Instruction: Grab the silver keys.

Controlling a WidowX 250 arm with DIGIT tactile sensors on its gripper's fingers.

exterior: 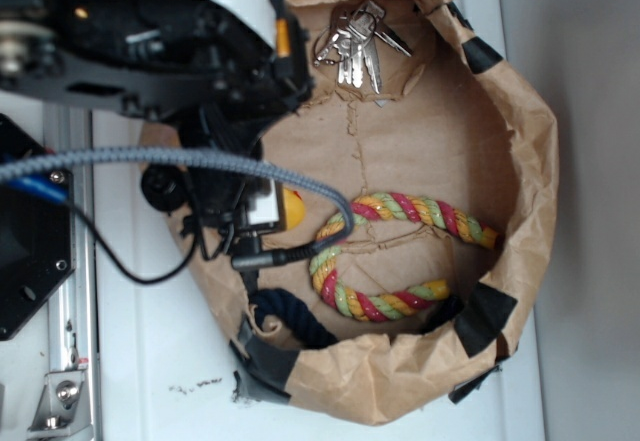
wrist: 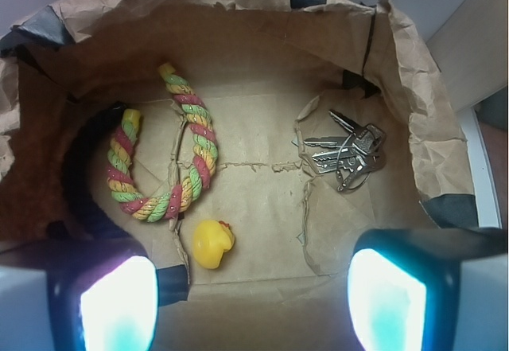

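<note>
Keys (wrist: 346, 154) near bag wall (wrist: 402, 80)

text: none legible | labels/brands: none legible | numbers/signs: none legible | checked: crumpled brown paper bin (exterior: 530, 161) and bunch of shiny silver metal keys (wrist: 346, 157) inside it, both views, no readable marks on either

one bunch of silver keys (wrist: 343, 156) lies in the bag, with about four or five keys fanned from the rings; the exact number is hard to tell. there is one multicoloured rope (wrist: 163, 157), curled in a u shape, one yellow duck (wrist: 211, 243), and one dark blue rope (exterior: 290, 323), only partly seen. all sit in one brown paper bag (wrist: 254, 33). one gripper (wrist: 254, 303) shows, with two fingers.
</note>
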